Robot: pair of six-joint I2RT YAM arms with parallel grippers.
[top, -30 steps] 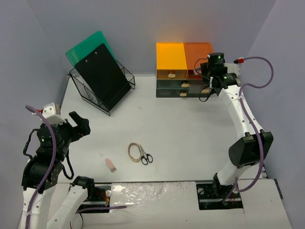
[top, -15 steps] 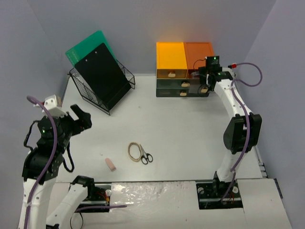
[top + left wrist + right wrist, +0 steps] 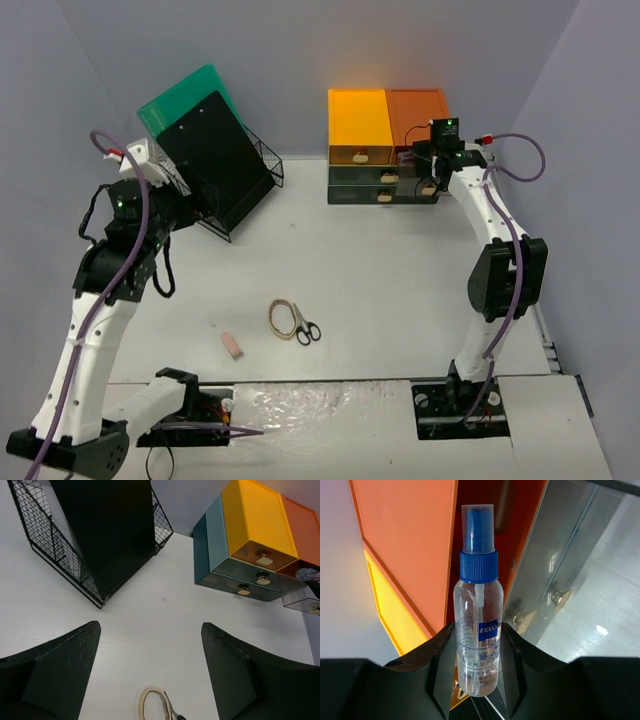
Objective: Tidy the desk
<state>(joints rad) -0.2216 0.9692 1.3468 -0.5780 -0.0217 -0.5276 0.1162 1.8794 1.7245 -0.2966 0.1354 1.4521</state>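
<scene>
While the right pincer [image 3: 479, 652] grips a bottle [image 3: 479, 600] and the left pincer [image 3: 150, 630] gapes, the desk [image 3: 400, 270] lies matte white.

I count one desk [image 3: 400, 270], one wire basket [image 3: 265, 160], one clipboard [image 3: 215, 160], one green board [image 3: 180, 95], one drawer unit [image 3: 360, 120], one spray bottle [image 3: 479, 645], one pair of scissors [image 3: 306, 329], one beige ring [image 3: 281, 317], one eraser [image 3: 232, 345]
</scene>
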